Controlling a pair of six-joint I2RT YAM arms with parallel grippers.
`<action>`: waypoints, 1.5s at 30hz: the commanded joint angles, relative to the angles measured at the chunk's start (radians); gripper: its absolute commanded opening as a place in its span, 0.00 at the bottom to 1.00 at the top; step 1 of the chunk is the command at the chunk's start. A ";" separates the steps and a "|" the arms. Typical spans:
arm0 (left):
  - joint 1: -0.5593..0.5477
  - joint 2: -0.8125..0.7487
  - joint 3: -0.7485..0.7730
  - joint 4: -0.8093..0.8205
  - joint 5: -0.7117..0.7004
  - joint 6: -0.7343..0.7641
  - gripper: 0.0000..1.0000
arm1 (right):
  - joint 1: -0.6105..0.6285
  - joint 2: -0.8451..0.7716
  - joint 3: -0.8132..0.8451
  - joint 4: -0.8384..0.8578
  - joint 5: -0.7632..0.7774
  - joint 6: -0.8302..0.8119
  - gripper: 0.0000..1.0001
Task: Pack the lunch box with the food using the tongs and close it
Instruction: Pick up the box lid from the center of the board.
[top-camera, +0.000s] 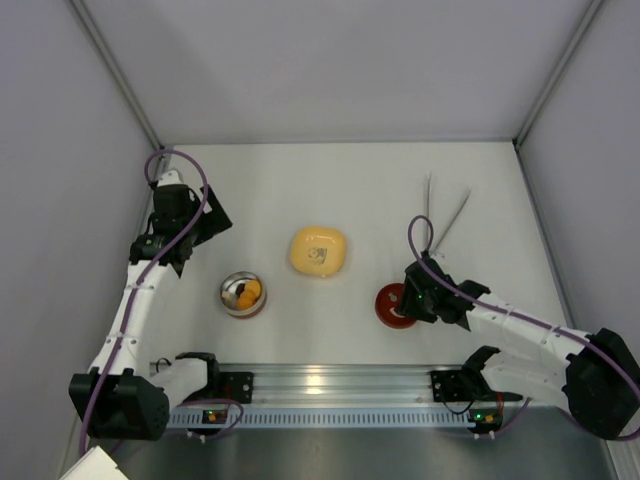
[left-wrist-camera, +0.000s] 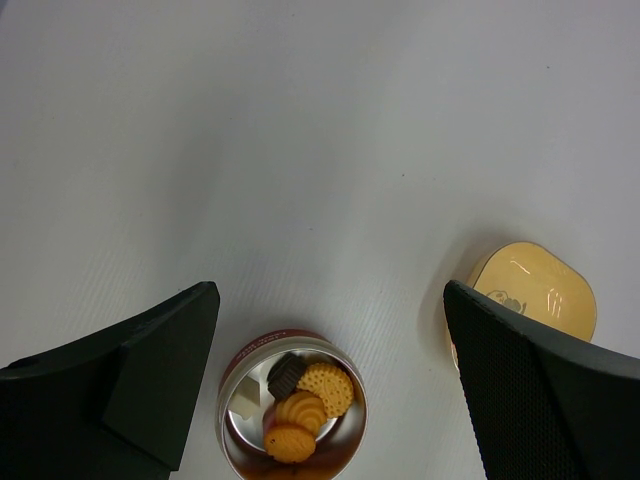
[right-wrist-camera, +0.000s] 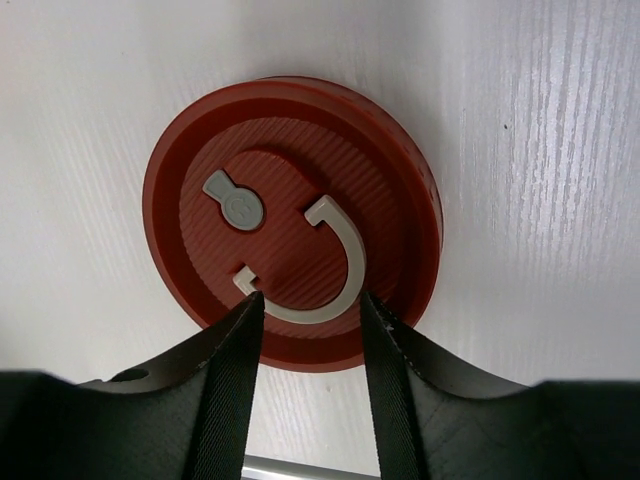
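White table (top-camera: 350, 180): food (left-wrist-camera: 300, 405) in lunch box (top-camera: 243, 313) near-left, left gripper (left-wrist-camera: 328, 300) spread above it; right gripper (right-wrist-camera: 308, 300) jaws narrow astride the ring (right-wrist-camera: 345, 270) on the red lid (right-wrist-camera: 290, 150), grip unclear; looks like the closing step, next: pinch, lift, seat lid.

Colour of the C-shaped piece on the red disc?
Light grey. The C-shaped piece shows best in the right wrist view.

High rear overview; downward wrist close-ups, lunch box (top-camera: 227, 297) in left one
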 joint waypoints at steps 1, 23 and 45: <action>0.008 -0.016 -0.004 0.053 0.003 0.008 0.99 | 0.015 0.007 0.023 -0.003 0.027 0.008 0.42; 0.008 -0.007 -0.007 0.053 0.014 0.008 0.99 | 0.014 0.025 0.086 0.024 0.077 -0.004 0.35; 0.008 -0.010 -0.006 0.055 0.021 0.007 0.99 | 0.015 0.075 0.089 -0.005 0.049 -0.081 0.65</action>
